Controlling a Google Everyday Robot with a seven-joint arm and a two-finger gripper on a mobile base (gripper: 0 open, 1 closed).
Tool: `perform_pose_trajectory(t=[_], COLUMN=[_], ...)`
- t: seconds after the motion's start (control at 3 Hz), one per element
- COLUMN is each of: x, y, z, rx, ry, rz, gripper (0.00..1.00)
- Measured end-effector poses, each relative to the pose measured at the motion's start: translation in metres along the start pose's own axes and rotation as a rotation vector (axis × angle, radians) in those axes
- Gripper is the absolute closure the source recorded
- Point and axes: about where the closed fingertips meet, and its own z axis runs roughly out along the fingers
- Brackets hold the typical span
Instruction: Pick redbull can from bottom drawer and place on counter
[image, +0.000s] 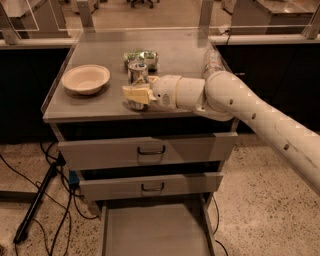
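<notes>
the redbull can is out of the bottom drawer, which hangs pulled open below the two shut upper drawers with nothing showing on its grey floor. the can stands upright about midway across the worktop, close to the front edge, and its base looks to be down on the surface. so i'd judge the fetching and carrying done and the placing nearly so. what looks left is to let go and draw the arm clear without knocking the can.

the pincer reaches in from the right edge, low over the worktop. it is closed narrowly about the lower half of the can, with one pale yellow pad across the side nearest me. it seems to hold the can and nothing else.

a cream bowl sits toward the left edge, well apart from the can. a green packet lies just behind it toward the back edge.
</notes>
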Motion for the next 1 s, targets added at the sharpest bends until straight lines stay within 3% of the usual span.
perform_pose_trajectory(t=[0.33, 1.0], x=[0.0, 0.0], y=[0.0001, 0.0001], z=[0.0001, 0.0001], rx=[0.0, 0.0], ry=[0.0, 0.0], rz=[0.0, 0.0], gripper=[0.86, 0.4])
